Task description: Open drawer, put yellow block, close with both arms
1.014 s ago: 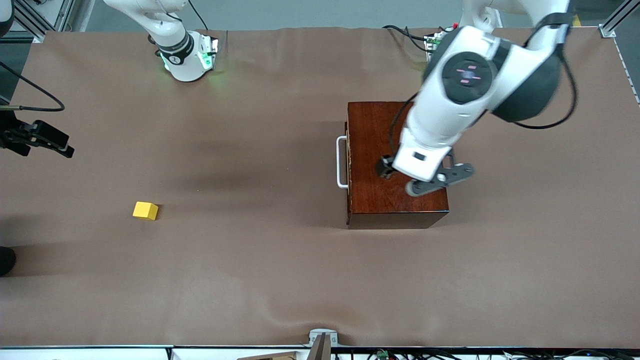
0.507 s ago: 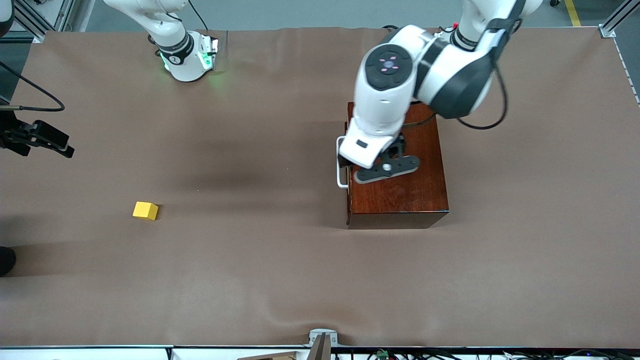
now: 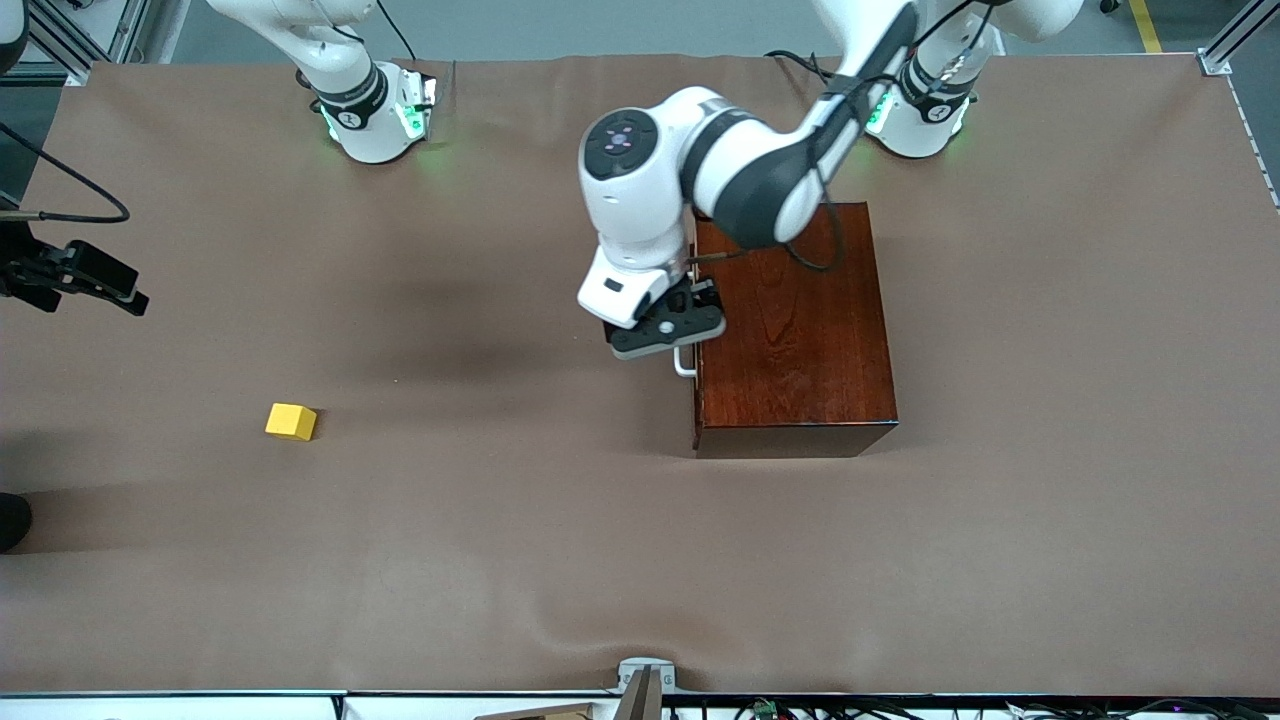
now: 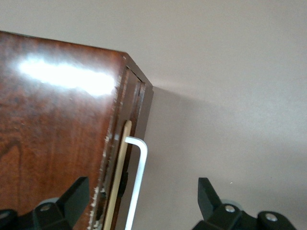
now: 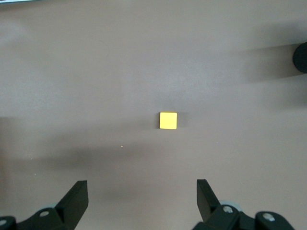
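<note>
The dark red-brown wooden box stands toward the left arm's end of the table. Its drawer is pushed in, with the white bar handle facing the right arm's end. My left gripper hovers over the handle, open. One finger is over the box top, the other over the bare table, and neither touches the handle. The yellow block lies alone on the table toward the right arm's end. My right gripper hangs open high over the table, the block below it.
A brown cloth covers the whole table. My black right gripper juts in at the edge at the right arm's end. Another dark object sits at that edge, nearer the front camera.
My left arm has swung from over the box's top across to the drawer's front, bringing its gripper over the handle. The block and the drawer have not moved.
</note>
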You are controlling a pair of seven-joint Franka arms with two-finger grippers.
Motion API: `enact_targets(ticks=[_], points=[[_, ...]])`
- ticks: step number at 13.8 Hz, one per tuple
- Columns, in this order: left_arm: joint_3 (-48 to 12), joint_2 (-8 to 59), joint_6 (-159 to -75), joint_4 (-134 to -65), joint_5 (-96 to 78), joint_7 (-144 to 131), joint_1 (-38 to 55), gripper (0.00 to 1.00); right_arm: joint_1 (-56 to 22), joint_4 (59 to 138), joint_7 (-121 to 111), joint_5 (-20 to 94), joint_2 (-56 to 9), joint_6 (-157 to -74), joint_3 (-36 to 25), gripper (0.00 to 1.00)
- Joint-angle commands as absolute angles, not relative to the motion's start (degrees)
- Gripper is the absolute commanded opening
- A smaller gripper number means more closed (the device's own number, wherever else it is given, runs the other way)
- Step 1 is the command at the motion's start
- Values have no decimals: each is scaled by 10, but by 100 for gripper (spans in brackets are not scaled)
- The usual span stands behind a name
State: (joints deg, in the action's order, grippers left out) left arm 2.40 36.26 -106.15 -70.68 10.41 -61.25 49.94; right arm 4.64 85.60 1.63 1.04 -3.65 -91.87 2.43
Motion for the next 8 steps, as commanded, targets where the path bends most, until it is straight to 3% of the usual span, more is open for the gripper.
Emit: enact_targets(ticks=[1, 8], points=[[42, 380, -1063, -680, 121, -615, 521, 100, 44, 856, 24, 12, -35, -918, 24, 100], [40, 403, -1080, -681, 120, -578, 528, 100, 43, 857, 24, 12, -35, -918, 24, 100]])
